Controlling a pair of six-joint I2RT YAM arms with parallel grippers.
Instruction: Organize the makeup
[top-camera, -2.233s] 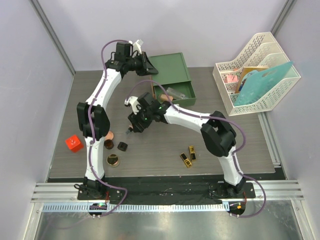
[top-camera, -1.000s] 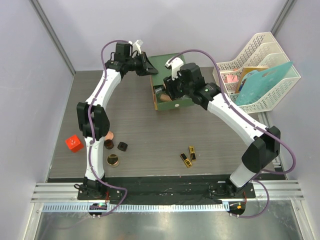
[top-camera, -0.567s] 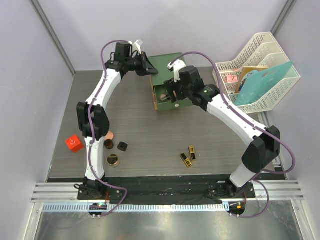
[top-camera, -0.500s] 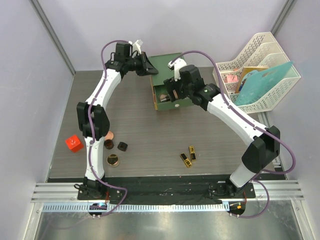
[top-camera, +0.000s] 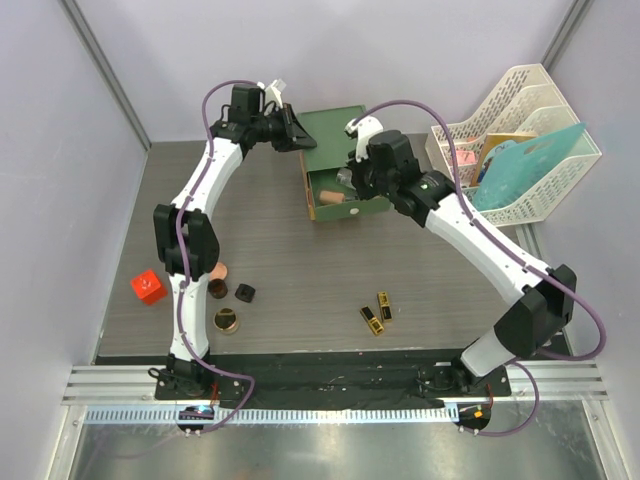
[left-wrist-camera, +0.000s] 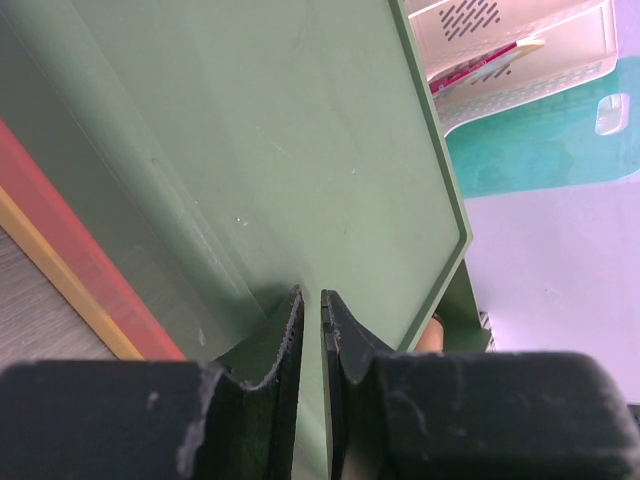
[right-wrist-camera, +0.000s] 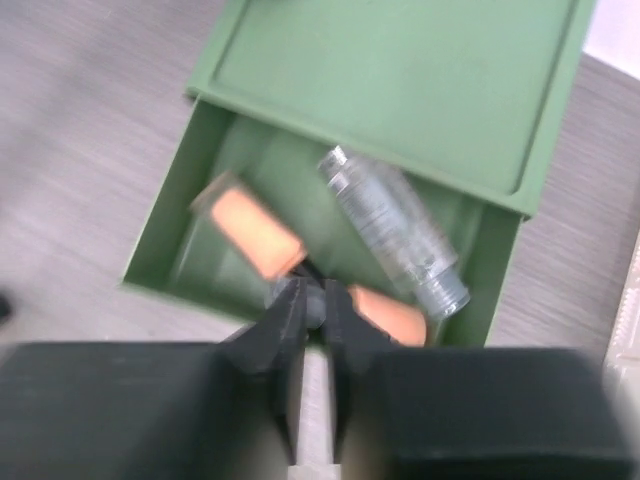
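Over the open drawer of the green drawer box, the right gripper hangs w/ fingers drawn nearly together and nothing visibly between them. The wrist view is blurred; the dark bit at the tips is prob. a cap lying below.

In the drawer: a peach tube, a second peach tube and a clear tube lying diagonal.

The left gripper sits midway along the box's left side, fingers almost closed w/ tips on the lid's raised rim. Can't tell if the rim is pinched. It looks like a brace, and is best left as is so the box doesn't slide.

The drop looks done, so the step in hand is prob. getting clear and fetching the next piece:
- Rise straight up before swinging, so the fingers miss the drawer's front wall and the tubes.
- Spread the fingers on the way.
- Nearest targets are one lipstick and the other lipstick, just beside each other and angled.
- Turn the wrist to close across a narrow side, and take one at a time or the neighbour gets nudged.

Rest of the makeup clusters at the table's left side: peach compact, brown jar, black jar, gold jar. The compact and brown jar sit tight against the left arm, which blocks a clean approach.

The red cube nearby isn't makeup, so skip it. The file rack w/ teal folder stands near the right arm, so watch the swing.
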